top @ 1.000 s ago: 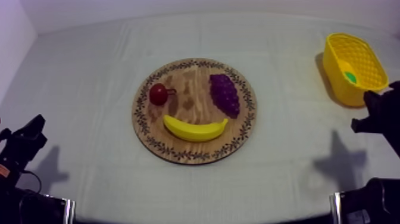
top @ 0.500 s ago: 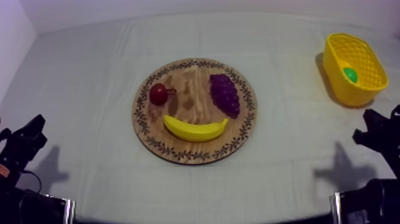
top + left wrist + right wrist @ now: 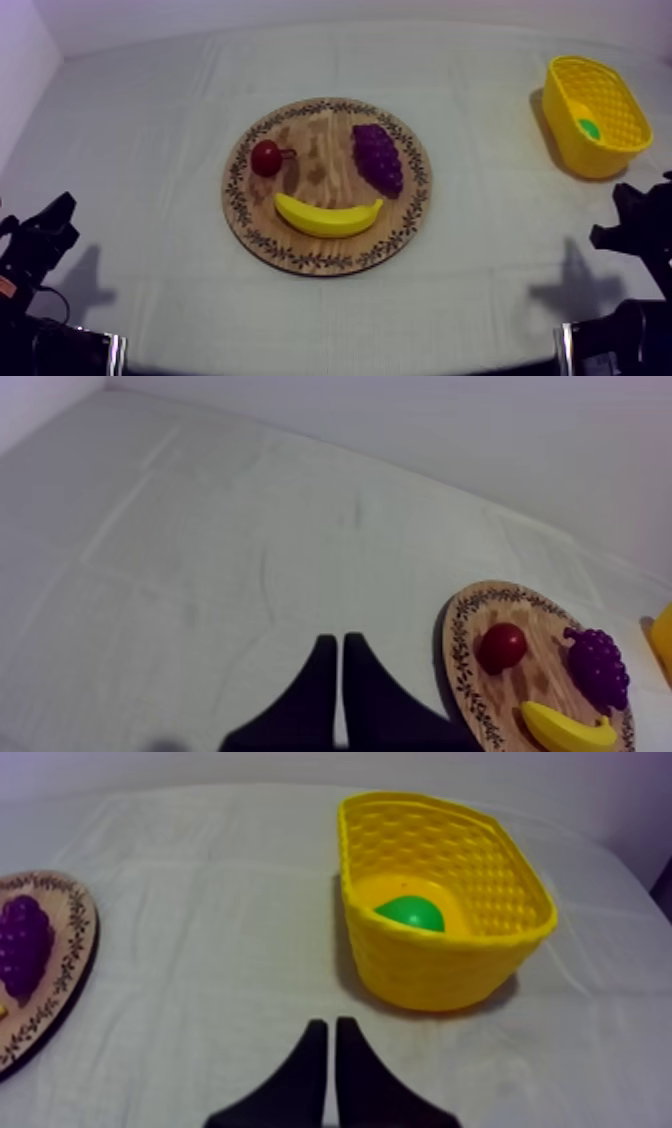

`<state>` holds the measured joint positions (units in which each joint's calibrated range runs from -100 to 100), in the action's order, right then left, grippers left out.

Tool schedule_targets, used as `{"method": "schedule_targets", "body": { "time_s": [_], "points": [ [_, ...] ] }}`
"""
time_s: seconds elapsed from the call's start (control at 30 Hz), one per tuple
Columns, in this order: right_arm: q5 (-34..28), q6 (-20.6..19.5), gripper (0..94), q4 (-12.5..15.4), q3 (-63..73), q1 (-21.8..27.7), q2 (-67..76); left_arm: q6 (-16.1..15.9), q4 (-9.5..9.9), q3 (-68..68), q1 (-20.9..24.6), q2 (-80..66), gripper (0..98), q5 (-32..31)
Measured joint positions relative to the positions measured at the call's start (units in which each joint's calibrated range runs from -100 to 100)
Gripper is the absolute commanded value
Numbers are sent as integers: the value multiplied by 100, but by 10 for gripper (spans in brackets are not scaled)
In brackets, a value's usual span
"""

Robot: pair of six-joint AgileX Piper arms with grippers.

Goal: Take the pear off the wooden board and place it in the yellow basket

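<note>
Your right gripper (image 3: pixel 326 1023) has backed away from the yellow basket (image 3: pixel 450 974) at the table's (image 3: pixel 200 952) right edge. It's pinched together and empty, because the pear (image 3: pixel 410 914) already sits inside.

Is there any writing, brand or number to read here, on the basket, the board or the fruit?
None. The yellow basket is plain; the rim of the wooden board bears only ornament, no letters; the banana, grapes and small red fruit carry no label.

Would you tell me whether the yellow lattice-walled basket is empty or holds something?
Not empty: the green toy pear lies inside the yellow lattice-walled basket, below its rim.
</note>
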<state>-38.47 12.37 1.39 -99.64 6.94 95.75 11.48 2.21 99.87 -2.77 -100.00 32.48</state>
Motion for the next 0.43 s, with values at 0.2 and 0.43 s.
{"method": "schedule_targets", "body": {
  "time_s": [0.2,0.43],
  "points": [
    [0,-24,4,0,0,0,0,0,0,0,0,0,1,0],
    [0,-38,4,0,0,0,0,0,0,0,0,0,1,0]
  ]
}}
